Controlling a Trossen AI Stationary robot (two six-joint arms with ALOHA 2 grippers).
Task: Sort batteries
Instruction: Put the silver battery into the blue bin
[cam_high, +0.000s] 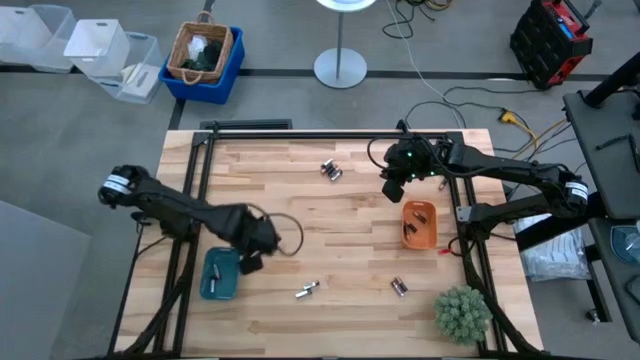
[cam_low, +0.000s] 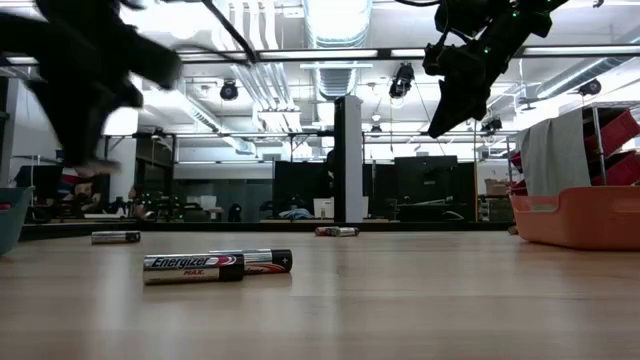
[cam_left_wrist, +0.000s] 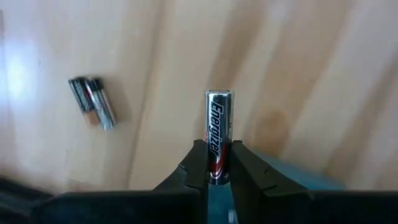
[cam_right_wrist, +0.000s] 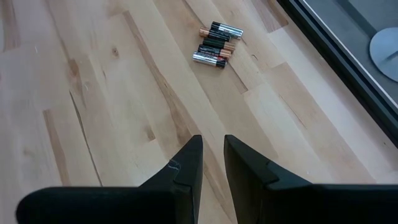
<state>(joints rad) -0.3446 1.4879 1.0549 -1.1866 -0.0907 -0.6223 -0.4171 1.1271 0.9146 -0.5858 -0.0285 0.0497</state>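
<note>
On the wooden table (cam_high: 340, 230) the teal tray (cam_high: 219, 275) is seen at the near left, and the left hand (cam_high: 250, 262) is held just beside its right edge, closed on one battery (cam_left_wrist: 218, 134) whose long axis runs out past the fingertips. The right hand (cam_high: 393, 187) is held above the table beyond the orange tray (cam_high: 419, 224), fingers slightly parted and nothing gripped. A small battery cluster (cam_right_wrist: 216, 45) is seen lying ahead of it toward the far edge, with pairs (cam_high: 306, 290) left at the near side.

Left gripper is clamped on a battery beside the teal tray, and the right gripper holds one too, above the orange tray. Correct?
Not quite. The right gripper is empty, per the right wrist view. The left gripper does clamp a battery by the teal tray.
</note>
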